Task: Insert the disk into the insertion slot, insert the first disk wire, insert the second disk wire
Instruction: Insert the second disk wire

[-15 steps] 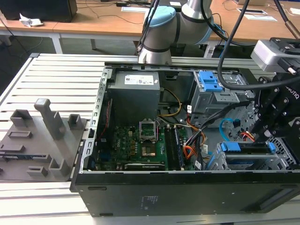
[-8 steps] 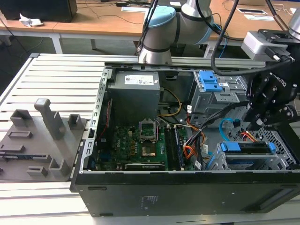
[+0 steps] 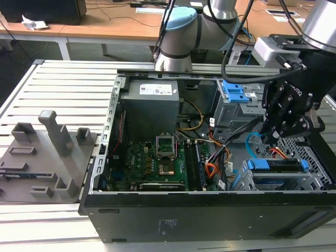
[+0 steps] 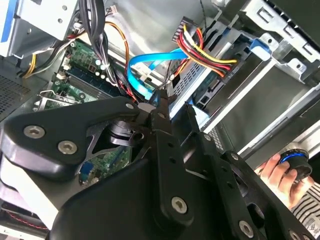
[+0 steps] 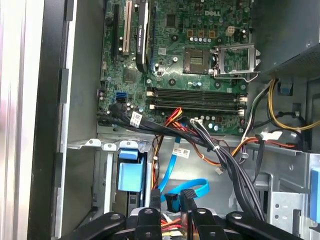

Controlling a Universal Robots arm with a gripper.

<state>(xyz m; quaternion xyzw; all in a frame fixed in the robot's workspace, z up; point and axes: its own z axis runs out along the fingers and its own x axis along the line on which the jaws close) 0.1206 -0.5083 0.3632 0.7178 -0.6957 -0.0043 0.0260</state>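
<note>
In the open computer case, the disk (image 3: 278, 166) lies in its blue carrier inside the insertion slot (image 3: 315, 160) of the grey perforated cage, at the exterior view's right. The carrier's blue end (image 5: 131, 175) also shows in the first wrist view. My gripper (image 3: 275, 137) hangs just above the disk. Its fingers are closed on the end of the second disk wire (image 5: 186, 189), a light blue cable that loops beneath my gripper (image 5: 171, 202). The same loop (image 4: 145, 70) shows beyond my gripper (image 4: 175, 102). The first disk wire (image 4: 202, 52), a bundle of orange-red strands, runs by the disk (image 3: 278, 152).
The motherboard (image 3: 152, 160) and grey power supply (image 3: 149, 105) occupy the case's left half. A taller cage with blue latches (image 3: 233, 100) stands behind the disk. Black cable bundles (image 5: 220, 155) cross the middle. A grey fixture (image 3: 47, 152) sits outside the case. A hand (image 4: 277, 170) is at the second wrist view's right.
</note>
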